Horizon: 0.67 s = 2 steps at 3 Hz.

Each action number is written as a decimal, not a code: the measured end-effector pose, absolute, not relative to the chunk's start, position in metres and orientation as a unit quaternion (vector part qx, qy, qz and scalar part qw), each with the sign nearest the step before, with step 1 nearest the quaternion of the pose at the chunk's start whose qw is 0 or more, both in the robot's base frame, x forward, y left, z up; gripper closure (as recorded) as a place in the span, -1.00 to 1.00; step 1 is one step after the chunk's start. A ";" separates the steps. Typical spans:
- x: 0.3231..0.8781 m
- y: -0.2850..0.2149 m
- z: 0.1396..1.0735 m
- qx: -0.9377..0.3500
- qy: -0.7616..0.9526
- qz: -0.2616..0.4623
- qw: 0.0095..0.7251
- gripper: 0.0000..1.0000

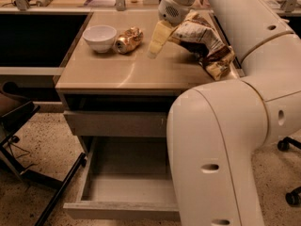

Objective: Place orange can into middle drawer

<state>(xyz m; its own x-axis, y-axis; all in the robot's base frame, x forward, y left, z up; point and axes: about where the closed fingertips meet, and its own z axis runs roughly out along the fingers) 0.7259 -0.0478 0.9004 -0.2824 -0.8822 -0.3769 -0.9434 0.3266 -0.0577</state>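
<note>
The orange can (pixel 128 39) lies on its side on the tan counter (pixel 141 72), touching the right side of a white bowl (pixel 99 36). My gripper (pixel 154 46) hangs over the counter just right of the can, a short gap apart, holding nothing. The middle drawer (pixel 117 187) is pulled out low at the front, its grey inside empty. My arm hides its right part.
A white, brown and yellow snack bag (pixel 207 44) lies on the counter right of the gripper. A closed grey drawer front (pixel 115 124) sits above the open drawer. My big white arm (pixel 225 145) fills the right foreground. A black chair (pixel 16 121) stands at the left.
</note>
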 end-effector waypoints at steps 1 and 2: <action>0.736 -0.038 0.922 -0.573 0.788 0.089 0.208 -1.00; 0.736 -0.038 0.922 -0.573 0.788 0.089 0.208 -1.00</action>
